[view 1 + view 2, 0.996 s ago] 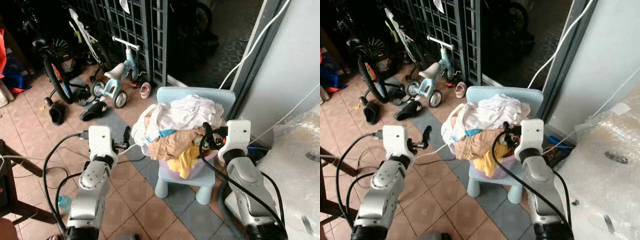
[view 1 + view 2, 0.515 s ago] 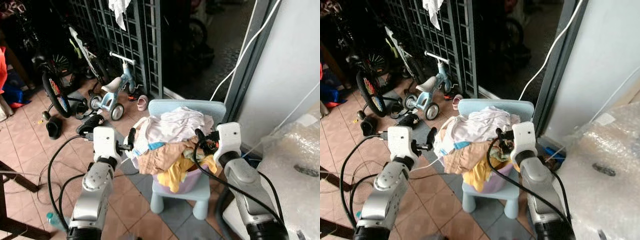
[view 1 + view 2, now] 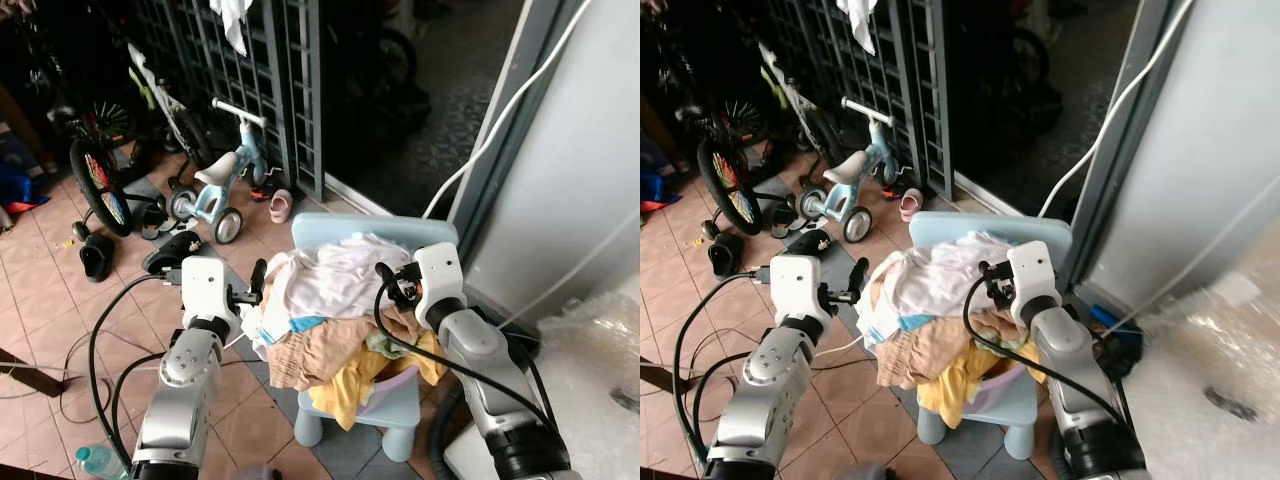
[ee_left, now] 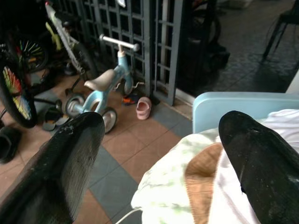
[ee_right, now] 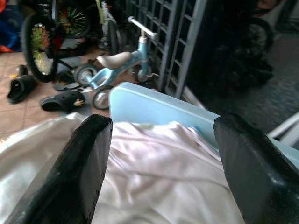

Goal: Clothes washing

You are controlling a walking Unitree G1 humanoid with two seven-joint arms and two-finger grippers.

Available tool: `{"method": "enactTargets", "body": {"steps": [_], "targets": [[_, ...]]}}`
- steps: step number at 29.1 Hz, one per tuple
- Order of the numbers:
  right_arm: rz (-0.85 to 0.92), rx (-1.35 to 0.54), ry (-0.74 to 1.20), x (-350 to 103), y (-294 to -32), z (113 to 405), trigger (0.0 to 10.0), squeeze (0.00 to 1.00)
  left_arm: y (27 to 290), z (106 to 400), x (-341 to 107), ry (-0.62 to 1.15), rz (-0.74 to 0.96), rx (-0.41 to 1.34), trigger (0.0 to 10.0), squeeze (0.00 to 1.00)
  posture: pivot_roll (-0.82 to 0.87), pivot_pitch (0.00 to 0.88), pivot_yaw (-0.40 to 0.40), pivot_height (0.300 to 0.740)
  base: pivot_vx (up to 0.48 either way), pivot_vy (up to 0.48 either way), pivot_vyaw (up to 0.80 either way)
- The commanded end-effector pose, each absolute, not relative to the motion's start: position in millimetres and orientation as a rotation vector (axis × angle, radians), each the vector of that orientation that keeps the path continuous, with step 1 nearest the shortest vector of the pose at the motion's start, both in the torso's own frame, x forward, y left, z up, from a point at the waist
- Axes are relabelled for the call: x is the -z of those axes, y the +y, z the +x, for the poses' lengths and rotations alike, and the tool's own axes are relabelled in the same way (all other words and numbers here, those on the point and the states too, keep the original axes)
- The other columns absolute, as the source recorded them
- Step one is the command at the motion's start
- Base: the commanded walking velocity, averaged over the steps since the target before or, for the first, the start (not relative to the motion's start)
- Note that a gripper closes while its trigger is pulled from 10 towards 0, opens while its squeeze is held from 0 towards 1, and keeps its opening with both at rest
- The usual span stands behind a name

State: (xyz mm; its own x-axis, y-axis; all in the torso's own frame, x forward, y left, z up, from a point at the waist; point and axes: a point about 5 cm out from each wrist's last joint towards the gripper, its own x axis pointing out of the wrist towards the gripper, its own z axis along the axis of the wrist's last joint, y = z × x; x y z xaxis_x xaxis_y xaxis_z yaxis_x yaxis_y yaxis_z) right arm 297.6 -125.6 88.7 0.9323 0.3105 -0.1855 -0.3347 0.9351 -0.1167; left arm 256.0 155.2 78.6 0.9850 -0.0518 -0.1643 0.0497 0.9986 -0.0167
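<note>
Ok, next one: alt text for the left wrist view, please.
The open left tool, its two black fingers spread wide, points at a heap of white and tan laundry piled against a pale blue chair back. Beyond, on the tiled floor, stand a blue balance bike and a pink shoe.

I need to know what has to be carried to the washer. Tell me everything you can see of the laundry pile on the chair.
The laundry pile is a loose, crumpled heap: white garments on top, tan and yellow cloth hanging over the front, a blue scrap between. It overflows a lilac basin on the light-blue chair. The open left gripper and right gripper flank it.
</note>
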Motion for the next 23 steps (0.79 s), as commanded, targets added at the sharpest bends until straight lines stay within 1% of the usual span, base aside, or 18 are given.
{"method": "enactTargets", "body": {"steps": [1,4,8,9,11,13,14,15,16,17,18,23], "targets": [[-0.160,-0.303,0.190,-84,-136,298,10.0,0.00,153,257,-84,0.153,-0.018,0.057,10.0,0.00,-0.03,0.037,0.034,0.740,0.255,0.000,0.00],[-0.193,-0.298,0.219,-80,-138,302,10.0,0.00,155,255,-84,0.153,0.011,0.046,10.0,0.00,-0.02,0.042,0.030,0.740,0.000,0.000,0.00],[-0.201,-0.282,0.314,-67,-142,306,10.0,0.00,156,249,-83,0.181,0.009,0.038,10.0,0.00,0.01,0.062,0.009,0.740,0.000,0.000,0.00],[-0.201,-0.286,0.378,-58,-142,307,10.0,0.00,156,247,-84,0.193,0.009,0.044,10.0,0.00,0.02,0.068,0.004,0.740,0.000,0.000,0.00],[-0.188,-0.297,0.431,-51,-140,307,10.0,0.00,156,244,-84,0.201,0.005,0.046,10.0,0.00,0.03,0.075,-0.004,0.740,0.000,0.000,0.00],[-0.162,-0.358,0.497,-41,-131,306,10.0,0.00,157,240,-85,0.206,0.006,0.045,10.0,0.00,0.05,0.085,-0.014,0.740,0.000,0.000,0.00],[-0.162,-0.358,0.497,-41,-131,306,10.0,0.00,157,240,-85,0.206,0.006,0.045,10.0,0.00,0.05,0.085,-0.014,0.740,0.000,0.000,0.00],[-0.166,-0.392,0.516,-38,-126,306,9.5,0.00,158,238,-85,0.212,0.006,0.040,10.0,0.00,0.05,0.087,-0.016,0.740,0.000,0.000,0.00],[-0.168,-0.403,0.521,-37,-124,306,6.2,0.00,159,237,-85,0.214,0.007,0.037,10.0,0.00,0.05,0.087,-0.016,0.740,0.000,0.000,0.00],[-0.150,-0.427,0.544,-34,-120,306,4.9,0.00,160,236,-85,0.218,0.008,0.034,10.0,0.00,0.05,0.089,-0.021,0.740,0.000,0.000,0.00],[-0.140,-0.435,0.560,-33,-119,306,0.0,0.00,160,235,-84,0.221,0.009,0.033,10.0,0.00,0.05,0.090,-0.021,0.740,0.000,0.000,0.00],[-0.086,-0.436,0.626,-27,-115,308,0.0,0.00,158,233,-84,0.242,0.014,0.044,10.0,0.00,0.06,0.094,-0.021,0.740,0.000,0.000,0.00]]}}
